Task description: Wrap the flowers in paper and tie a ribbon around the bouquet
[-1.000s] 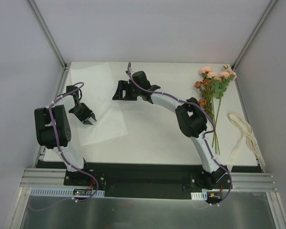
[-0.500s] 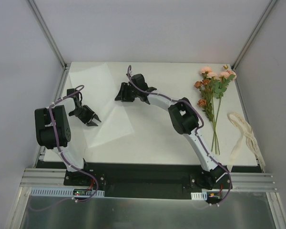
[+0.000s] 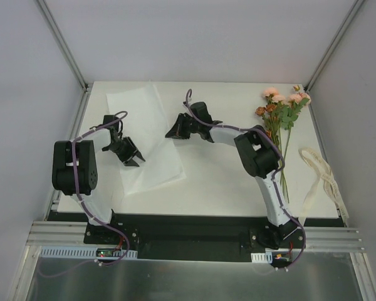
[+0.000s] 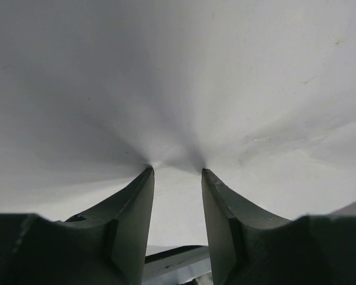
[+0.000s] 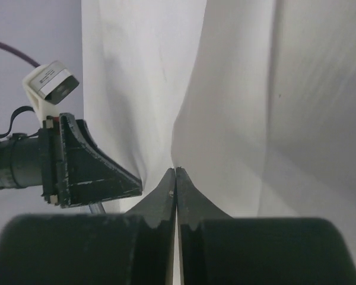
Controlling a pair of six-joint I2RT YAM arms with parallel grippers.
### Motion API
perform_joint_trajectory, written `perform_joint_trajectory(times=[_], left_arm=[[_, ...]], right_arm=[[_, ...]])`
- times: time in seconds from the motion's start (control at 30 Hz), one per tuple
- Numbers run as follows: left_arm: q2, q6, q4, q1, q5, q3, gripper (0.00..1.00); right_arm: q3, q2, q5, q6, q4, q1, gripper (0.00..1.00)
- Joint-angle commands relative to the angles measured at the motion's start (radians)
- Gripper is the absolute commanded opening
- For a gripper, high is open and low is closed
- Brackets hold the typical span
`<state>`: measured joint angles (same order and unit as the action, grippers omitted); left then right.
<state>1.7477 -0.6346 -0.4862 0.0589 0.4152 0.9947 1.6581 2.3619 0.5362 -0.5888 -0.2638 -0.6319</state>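
No lettering can be read anywhere; the small white camera block [image 5: 50,88] on the left wrist, seen from the right wrist camera, has a dark face but no legible marking. The right gripper [image 5: 175,172] has its two fingers pressed flat together with no gap, and they meet at a fold of the paper [image 3: 156,166], which rises from the tips in a sharp crease, so the gripper pinches the sheet's right-hand edge. From above, that gripper sits near the middle of the table [image 3: 219,175], with the right arm stretched out to the left. The left gripper [image 4: 176,170] stands partly open, with a clear gap between its fingers. Both tips touch the white sheet, which puckers into soft wrinkles fanning out from the two contact points; nothing is clamped between the fingers. In the overhead view this gripper is over the lower left part of the sheet. The paper lies on the left half of the table, skewed and creased, with its right side drawn up toward the pinching fingers. The flowers [image 3: 279,113] lie well apart at the far right, blooms toward the back and stems pointing to the near edge. The ribbon [image 3: 319,172] lies in a loose loop just beside them, by the table's right edge.
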Motion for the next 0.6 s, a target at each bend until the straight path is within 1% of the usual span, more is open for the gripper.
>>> perform_joint_trajectory(times=[0.0,0.03,0.07,0.1,0.13,0.17,0.23,0.27,0.3,0.37,0.43,0.47,0.53,0.57], left_arm=[[-0.078,0.082,0.041,-0.086,0.032,-0.004,0.41],[-0.098,0.094,0.057,-0.102,0.046,-0.007,0.44],[-0.12,0.099,0.087,-0.116,0.065,-0.01,0.49],[-0.158,0.104,0.103,-0.14,0.118,-0.011,0.57],[-0.181,0.105,0.113,-0.148,0.146,-0.01,0.6],[-0.204,0.104,0.135,-0.156,0.167,-0.014,0.63],[-0.282,0.09,0.159,-0.163,0.215,-0.025,0.68],[-0.309,0.085,0.167,-0.163,0.211,-0.034,0.68],[-0.35,0.082,0.166,-0.163,0.202,-0.04,0.69],[-0.376,0.076,0.166,-0.163,0.188,-0.057,0.66],[-0.395,0.061,0.166,-0.162,0.188,-0.071,0.64],[-0.402,0.056,0.167,-0.163,0.188,-0.088,0.64],[-0.441,0.056,0.179,-0.163,0.178,-0.106,0.66],[-0.456,0.059,0.181,-0.162,0.165,-0.125,0.69]], right_arm=[[-0.107,-0.263,0.062,0.056,-0.002,0.04,0.01],[-0.138,-0.294,0.058,0.134,0.049,0.047,0.01],[-0.144,-0.329,0.023,0.195,0.189,0.061,0.01],[-0.152,-0.39,-0.007,0.252,0.258,0.066,0.01],[-0.159,-0.426,-0.042,0.352,0.334,0.07,0.01],[-0.179,-0.453,-0.094,0.387,0.432,0.083,0.01],[-0.198,-0.537,-0.123,0.45,0.503,0.098,0.01],[-0.207,-0.561,-0.168,0.501,0.578,0.109,0.01],[-0.207,-0.588,-0.192,0.526,0.612,0.109,0.01],[-0.213,-0.65,-0.251,0.573,0.693,0.106,0.01],[-0.21,-0.699,-0.29,0.584,0.762,0.098,0.01],[-0.204,-0.713,-0.348,0.628,0.784,0.078,0.01],[-0.163,-0.734,-0.433,0.653,0.866,0.048,0.01],[-0.137,-0.743,-0.49,0.658,0.892,0.019,0.01]])
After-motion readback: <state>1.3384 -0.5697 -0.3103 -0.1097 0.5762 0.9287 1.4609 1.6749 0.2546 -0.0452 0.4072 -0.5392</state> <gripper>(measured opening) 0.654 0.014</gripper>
